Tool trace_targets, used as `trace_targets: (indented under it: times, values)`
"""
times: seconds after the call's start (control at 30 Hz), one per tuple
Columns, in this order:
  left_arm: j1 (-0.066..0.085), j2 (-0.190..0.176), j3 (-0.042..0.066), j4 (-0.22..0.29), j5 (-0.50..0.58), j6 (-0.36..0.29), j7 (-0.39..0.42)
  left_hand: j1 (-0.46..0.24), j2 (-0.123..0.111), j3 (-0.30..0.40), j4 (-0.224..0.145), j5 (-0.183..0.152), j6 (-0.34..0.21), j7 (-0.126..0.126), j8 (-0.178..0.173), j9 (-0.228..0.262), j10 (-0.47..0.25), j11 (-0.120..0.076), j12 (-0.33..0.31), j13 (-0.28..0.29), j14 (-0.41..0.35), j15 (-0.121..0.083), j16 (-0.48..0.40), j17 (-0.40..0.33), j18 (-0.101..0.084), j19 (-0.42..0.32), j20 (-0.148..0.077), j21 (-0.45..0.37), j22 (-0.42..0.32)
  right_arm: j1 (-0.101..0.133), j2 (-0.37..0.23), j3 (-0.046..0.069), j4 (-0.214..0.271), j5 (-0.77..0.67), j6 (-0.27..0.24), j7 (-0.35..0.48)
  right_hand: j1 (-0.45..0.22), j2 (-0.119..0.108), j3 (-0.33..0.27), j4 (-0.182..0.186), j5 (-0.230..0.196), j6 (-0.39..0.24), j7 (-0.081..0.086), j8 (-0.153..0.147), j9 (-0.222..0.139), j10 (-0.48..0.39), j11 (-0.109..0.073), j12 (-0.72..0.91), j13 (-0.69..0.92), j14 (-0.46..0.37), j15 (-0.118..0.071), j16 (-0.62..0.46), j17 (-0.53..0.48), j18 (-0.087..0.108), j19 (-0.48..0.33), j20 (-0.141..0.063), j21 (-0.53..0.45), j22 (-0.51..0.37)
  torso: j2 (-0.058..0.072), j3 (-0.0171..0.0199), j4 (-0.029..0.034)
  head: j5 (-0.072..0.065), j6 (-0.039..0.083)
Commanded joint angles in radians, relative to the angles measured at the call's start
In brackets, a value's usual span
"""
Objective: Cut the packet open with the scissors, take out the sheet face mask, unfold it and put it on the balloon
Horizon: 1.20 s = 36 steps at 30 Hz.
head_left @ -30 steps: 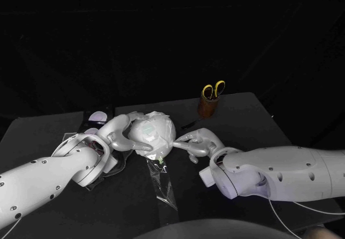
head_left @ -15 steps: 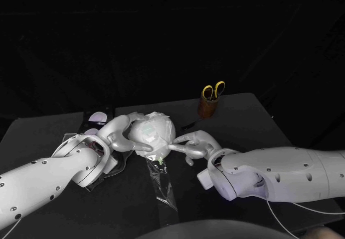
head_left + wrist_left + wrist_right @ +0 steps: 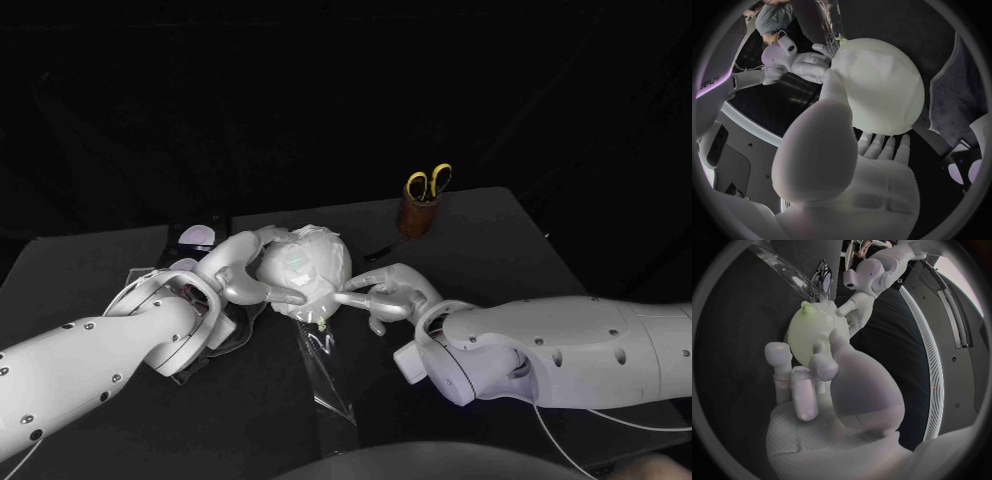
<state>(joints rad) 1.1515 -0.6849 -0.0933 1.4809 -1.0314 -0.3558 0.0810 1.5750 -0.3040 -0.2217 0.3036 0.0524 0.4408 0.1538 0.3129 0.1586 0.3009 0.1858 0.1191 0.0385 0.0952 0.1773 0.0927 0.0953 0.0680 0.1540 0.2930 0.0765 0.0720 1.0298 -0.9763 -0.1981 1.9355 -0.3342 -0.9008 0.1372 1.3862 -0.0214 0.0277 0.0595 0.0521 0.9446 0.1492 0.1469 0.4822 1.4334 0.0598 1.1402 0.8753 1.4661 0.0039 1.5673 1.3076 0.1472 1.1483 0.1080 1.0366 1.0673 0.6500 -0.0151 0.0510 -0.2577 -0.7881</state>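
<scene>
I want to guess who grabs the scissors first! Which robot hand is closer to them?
Right. The right hand is at the balloon on the side toward the scissors; the left hand holds the balloon's other side, farther off.

left arm [image 3: 101, 355], right arm [image 3: 577, 345]: white, dark screw dots | left hand [image 3: 238, 270], right hand [image 3: 387, 293]: silver | cable [image 3: 560, 432]: thin, white
</scene>
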Motion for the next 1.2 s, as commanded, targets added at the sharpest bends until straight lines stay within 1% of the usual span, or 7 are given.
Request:
trace_targets:
  times: [0.03,0.13,0.27,0.8,1.0,1.07,1.2]
  values:
    - [-0.005,0.003,-0.004,0.002,0.002,0.038,-0.009,0.008,-0.002,0.006,-0.001,0.006,0.008,0.067,0.007,0.001,0.004,-0.001,-0.003,-0.001,0.008,0.002,-0.007,-0.001,0.002,0.001,-0.004,-0.005,-0.001,0.000,0.005,0.001,0.003,0.040,0.002,0.067,0.013,0.016,0.000,-0.006,-0.003,0.025,-0.007,0.008,-0.002,0.137,0.003,0.431,0.696,0.105,0.000,0.003,0.263,-0.011,0.015,-0.001,0.016,0.011,0.000,0.0000,0.0004,-0.001,0.005]
    - [-0.005,0.004,-0.004,0.002,0.002,0.038,-0.010,0.008,-0.002,0.006,-0.001,0.006,0.008,0.067,0.007,0.001,0.004,-0.001,-0.003,-0.001,0.008,0.002,-0.007,-0.001,0.002,0.001,-0.004,-0.005,-0.001,0.000,0.010,0.001,-0.003,0.065,-0.008,0.086,0.036,0.046,0.017,-0.012,-0.003,0.060,-0.020,0.016,-0.004,0.137,-0.008,0.431,0.696,0.105,-0.008,0.003,0.263,-0.013,0.028,-0.005,0.029,0.024,0.000,-0.0004,0.0005,0.000,0.009]
    - [-0.005,0.005,-0.004,0.002,0.002,0.038,-0.010,0.009,-0.001,0.006,-0.001,0.006,0.008,0.068,0.006,0.001,0.005,0.000,-0.005,-0.001,0.008,0.003,-0.007,-0.001,0.002,0.002,-0.004,-0.005,-0.001,0.000,0.016,0.001,-0.008,0.088,-0.012,0.100,0.036,0.051,0.018,-0.010,-0.004,0.075,-0.025,0.017,-0.008,0.137,-0.013,0.431,0.696,0.105,-0.013,0.003,0.263,-0.014,0.033,-0.009,0.034,0.028,0.000,-0.0007,0.0016,0.000,0.009]
    - [-0.005,0.003,-0.004,0.002,0.003,0.040,-0.010,0.010,-0.001,0.007,-0.001,0.006,0.008,0.069,0.006,0.001,0.006,0.000,-0.006,-0.001,0.010,0.003,-0.006,0.000,0.003,0.001,-0.004,-0.005,-0.001,0.000,0.016,0.003,-0.016,0.153,-0.015,0.129,-0.005,0.014,-0.033,0.012,-0.003,0.056,-0.012,-0.021,-0.035,0.137,-0.004,0.431,0.696,0.105,-0.008,0.003,0.263,-0.015,0.029,-0.011,0.026,0.024,0.000,0.0000,0.0002,0.000,0.010]
    - [-0.005,0.002,-0.004,0.002,0.004,0.041,-0.010,0.011,-0.001,0.007,-0.001,0.006,0.008,0.069,0.006,0.001,0.007,0.001,-0.007,-0.001,0.011,0.004,-0.005,0.001,0.003,0.002,-0.004,-0.005,-0.001,0.000,0.018,0.003,-0.017,0.183,-0.009,0.132,-0.020,0.011,-0.055,0.025,-0.004,0.051,-0.009,-0.029,-0.040,0.137,0.000,0.431,0.696,0.105,-0.004,0.003,0.263,-0.014,0.026,-0.008,0.022,0.021,0.000,-0.0002,-0.0005,0.001,0.012]
    - [-0.005,0.003,-0.004,0.002,0.004,0.041,-0.010,0.011,-0.001,0.007,-0.001,0.006,0.008,0.069,0.006,0.001,0.007,0.001,-0.007,-0.001,0.011,0.004,-0.005,0.001,0.003,0.002,-0.004,-0.005,-0.001,0.000,0.021,0.003,-0.019,0.203,-0.004,0.139,-0.024,0.016,-0.061,0.031,-0.004,0.055,-0.010,-0.029,-0.040,0.137,0.000,0.431,0.696,0.105,-0.004,0.003,0.263,-0.014,0.027,-0.007,0.023,0.023,0.000,-0.0003,-0.0001,0.000,0.015]
    - [-0.005,0.004,-0.004,0.002,0.004,0.042,-0.010,0.011,-0.001,0.007,-0.001,0.006,0.008,0.069,0.006,0.001,0.007,0.001,-0.007,-0.001,0.011,0.004,-0.005,0.001,0.003,0.002,-0.004,-0.005,-0.001,0.000,0.026,0.004,-0.022,0.235,0.003,0.152,-0.014,0.046,-0.056,0.037,-0.003,0.074,-0.016,-0.023,-0.040,0.137,-0.005,0.431,0.696,0.105,-0.006,0.003,0.263,-0.015,0.031,-0.007,0.027,0.027,0.000,-0.0004,0.0008,0.001,0.020]
